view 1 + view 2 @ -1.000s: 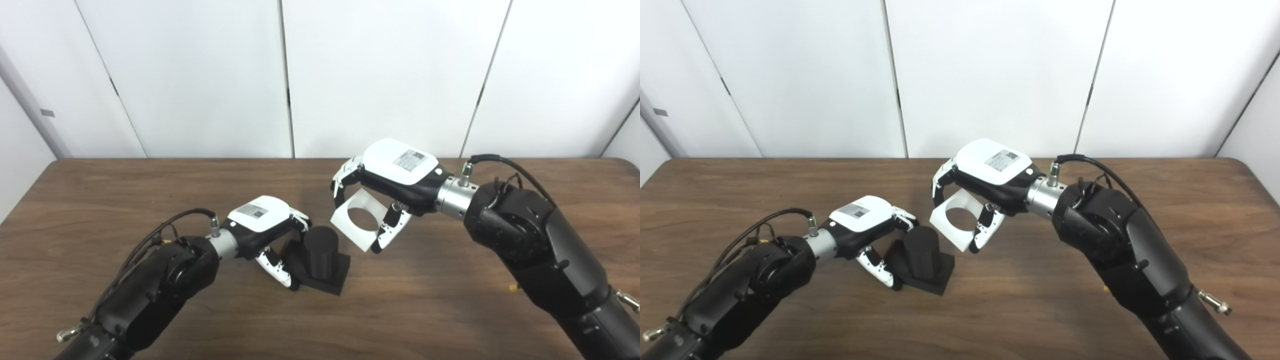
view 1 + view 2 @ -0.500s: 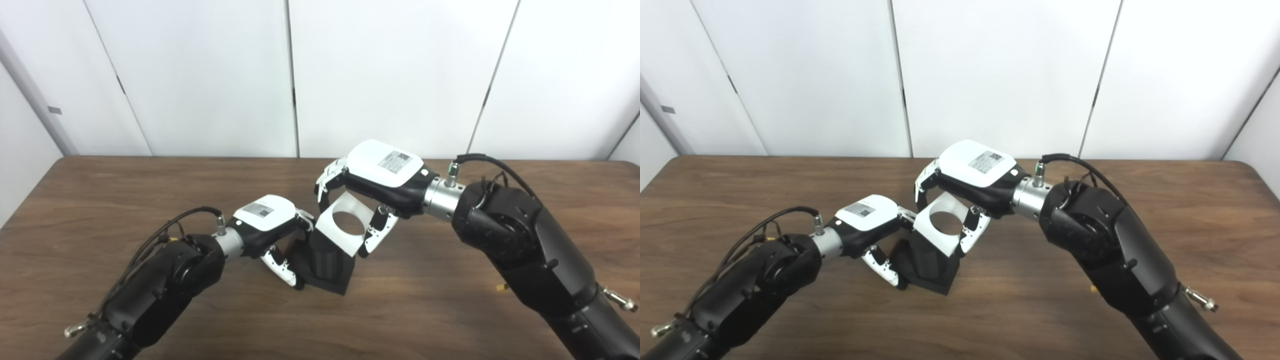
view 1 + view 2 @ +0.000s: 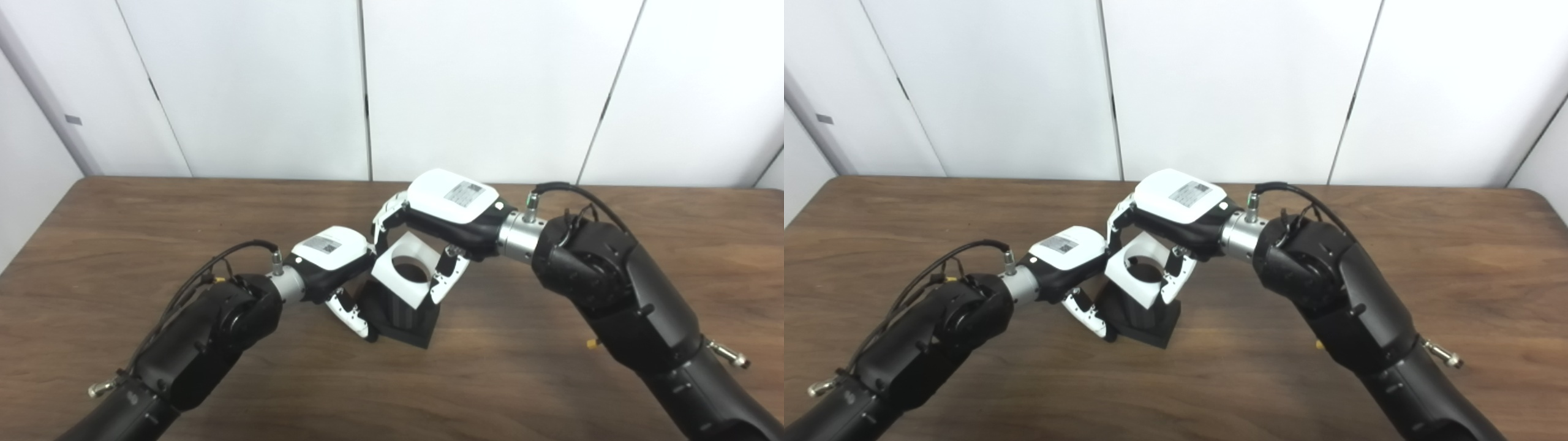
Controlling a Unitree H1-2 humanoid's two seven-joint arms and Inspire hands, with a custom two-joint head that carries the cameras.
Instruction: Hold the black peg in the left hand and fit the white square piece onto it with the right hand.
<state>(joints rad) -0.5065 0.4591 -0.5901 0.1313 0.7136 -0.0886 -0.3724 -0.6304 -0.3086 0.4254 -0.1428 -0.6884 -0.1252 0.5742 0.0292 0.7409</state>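
My left hand (image 3: 331,260) grips the black peg (image 3: 401,315) on the table (image 3: 122,245); my right hand (image 3: 444,208) holds the white square (image 3: 404,272) tilted over its top.

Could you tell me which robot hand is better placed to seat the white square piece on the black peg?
The right robot hand: it already grips the white square piece tilted over the black peg, while the left robot hand steadies the peg.

My arms are big, black and round. Each wrist has a shiny silver ring and a thin black cable. My left hand (image 3: 331,260) and right hand (image 3: 450,202) wear white tops with small labels — my fingers (image 3: 352,315) are white and black.
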